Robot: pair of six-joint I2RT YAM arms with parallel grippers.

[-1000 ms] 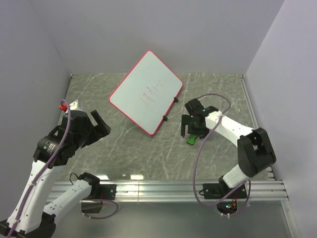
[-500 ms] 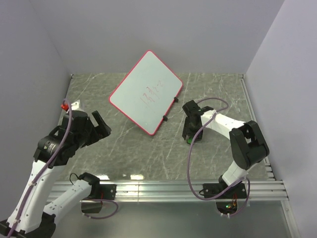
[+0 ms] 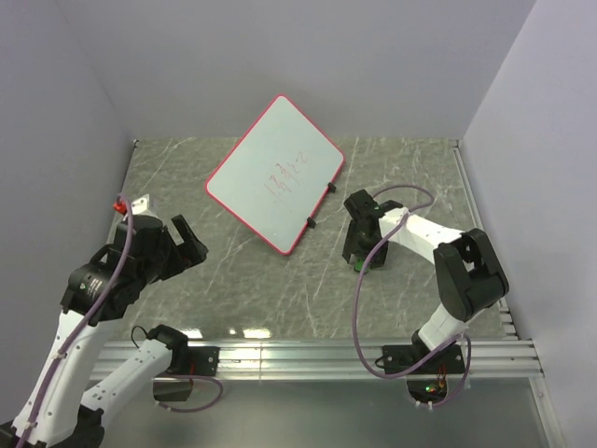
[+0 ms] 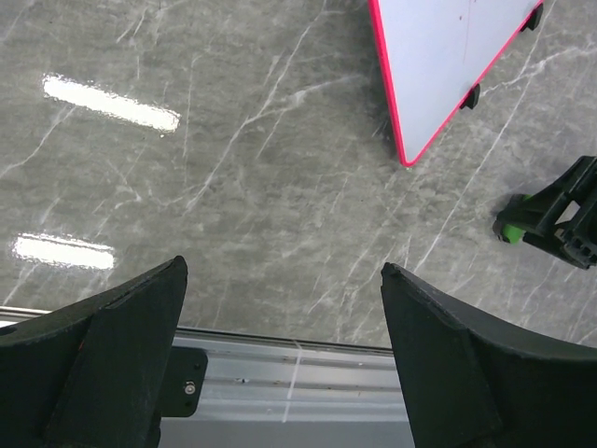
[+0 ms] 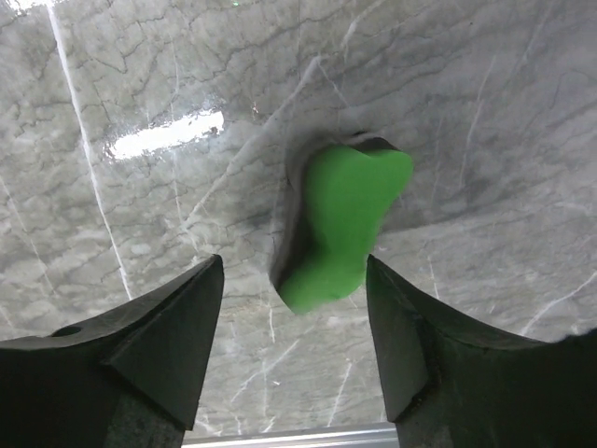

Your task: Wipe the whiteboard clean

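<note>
Marble surface carries the whiteboard (image 3: 275, 182) near its far edge; likely stiff, light, slick, so I'd steady its rim. Left gripper (image 4: 282, 271) gapes empty; right gripper (image 5: 294, 266) straddles the eraser (image 5: 345, 219), unclamped.

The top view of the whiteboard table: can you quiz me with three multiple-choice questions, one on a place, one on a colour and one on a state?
1. Where does the green eraser lie?
A) on the whiteboard
B) leaning on the back wall
C) on the table, under the right claw

2. What colour is the whiteboard's rim?
A) red-pink
B) blue
C) black

3. How is the whiteboard's face?
A) wiped clean
B) marked with red scribbles
C) covered by a cloth

1 C: the right wrist view shows it lying on the marble below the claw, not gripped.
2 A: a thin red-pink line edges the board.
3 B: red strokes show near its middle.
</note>
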